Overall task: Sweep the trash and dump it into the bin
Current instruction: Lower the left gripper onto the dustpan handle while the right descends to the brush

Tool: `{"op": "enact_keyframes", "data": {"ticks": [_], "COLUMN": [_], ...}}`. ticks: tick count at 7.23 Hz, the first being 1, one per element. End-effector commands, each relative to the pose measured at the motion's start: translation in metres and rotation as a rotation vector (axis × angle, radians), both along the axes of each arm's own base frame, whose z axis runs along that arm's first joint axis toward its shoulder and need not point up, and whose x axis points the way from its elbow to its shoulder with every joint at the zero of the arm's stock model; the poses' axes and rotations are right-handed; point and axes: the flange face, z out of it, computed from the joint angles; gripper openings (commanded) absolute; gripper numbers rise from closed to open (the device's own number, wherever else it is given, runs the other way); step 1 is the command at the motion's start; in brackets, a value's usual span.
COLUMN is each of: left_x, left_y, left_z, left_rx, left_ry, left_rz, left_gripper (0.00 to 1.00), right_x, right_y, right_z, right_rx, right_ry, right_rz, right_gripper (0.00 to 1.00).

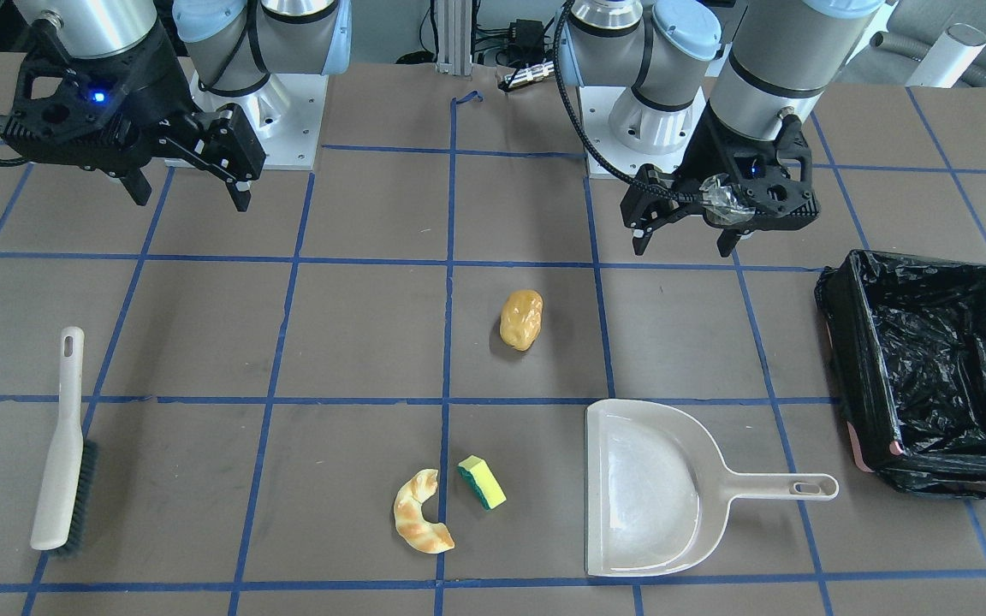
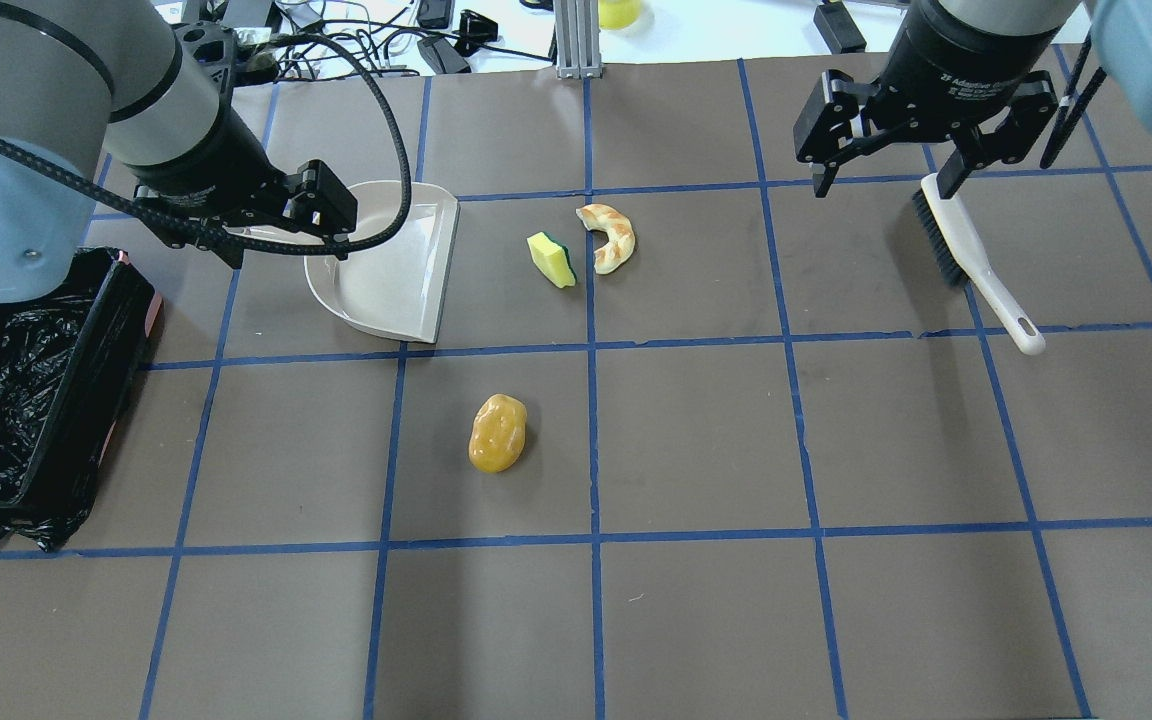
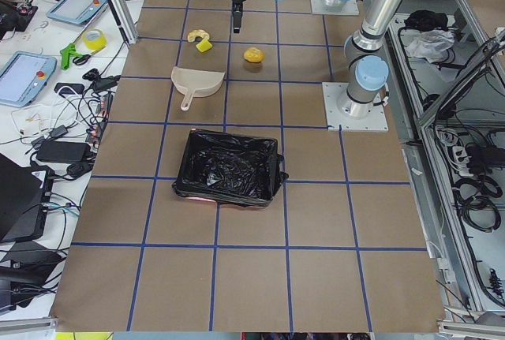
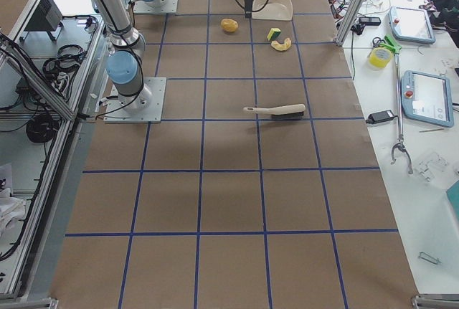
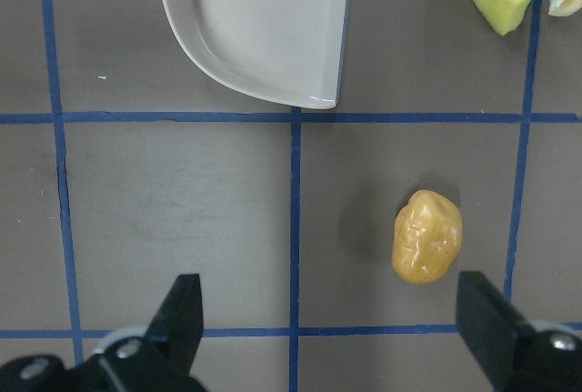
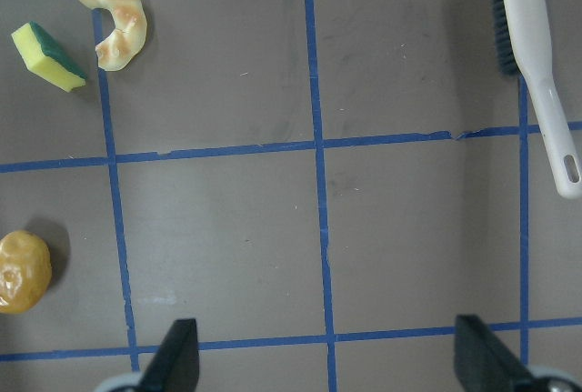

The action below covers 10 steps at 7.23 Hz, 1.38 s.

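Plainly, nothing is in hand yet: the left gripper (image 1: 683, 238) and the right gripper (image 1: 191, 195) both hang above the surface (image 1: 356, 325) with jaws spread wide and empty.

The dustpan (image 1: 647, 488) lies ahead of the left gripper, away from the robot's base. The bin (image 1: 842, 368) sits off to that gripper's left. The brush (image 1: 61, 445) lies flat ahead of the right gripper and a little to its right.

The trash is scattered. The bread piece (image 1: 521, 319) lies just ahead of the left gripper, slightly to its right. The croissant (image 1: 420, 512) and sponge (image 1: 482, 482) lie farther out, close together near the dustpan's open lip and well to the right gripper's left.

- **Pickups:** Both handles are slim and lie flat, so a low approach could jam fingertips into the surface. A shallow one could pinch only an edge and let the tool twist.
- **Sweeping:** The lumpy bread piece will probably roll sideways off the bristles, not travel straight. The light sponge could hop the lip or bounce back out. If the dustpan is not pressed down, it may slide away under the push.
- **Arms:** Both must work over the same middle patch, so they could clash.
- **Dumping:** An early tilt would spill the load short of the bin, and the pan could snag the crinkled liner.
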Motion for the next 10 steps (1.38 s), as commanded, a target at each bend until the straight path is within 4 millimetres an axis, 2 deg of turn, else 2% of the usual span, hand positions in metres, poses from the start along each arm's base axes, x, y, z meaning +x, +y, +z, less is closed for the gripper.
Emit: {"op": "enact_keyframes", "data": {"ticks": [1,2,4,5,6,7,9,10], "left_x": [0.002,0.002,0.014,0.027,0.05,0.055,0.06,0.063], "left_y": [0.002,0.004,-0.006,-0.009,-0.016,-0.027,-0.05,-0.055], "left_z": [0.006,0.008,-0.006,-0.003,-0.008,-0.017,-0.026,-0.033], "left_rx": [-0.01,0.013,0.045,0.037,0.046,0.038,-0.059,-0.058], "left_ry": [-0.001,0.009,-0.003,-0.009,-0.004,0.001,0.022,0.029], "left_rz": [0.005,0.006,0.026,0.059,0.115,0.171,0.458,0.53], "left_gripper": [1.0,1.0,1.0,1.0,1.0,1.0,1.0,1.0], "right_x": [0.0,0.0,0.0,-0.001,-0.001,-0.003,-0.013,-0.035], "right_y": [0.0,0.0,0.001,0.001,0.001,0.0,-0.008,-0.017], "right_z": [0.0,0.0,0.001,0.001,0.001,-0.002,-0.01,-0.02], "right_rx": [-0.001,-0.001,-0.001,-0.001,-0.001,0.005,0.018,0.038], "right_ry": [0.0,0.002,0.002,0.006,0.009,0.013,0.024,0.025], "right_rz": [0.003,0.003,0.005,0.004,0.004,0.013,0.07,0.093], "right_gripper": [1.0,1.0,1.0,1.0,1.0,1.0,1.0,1.0]}}
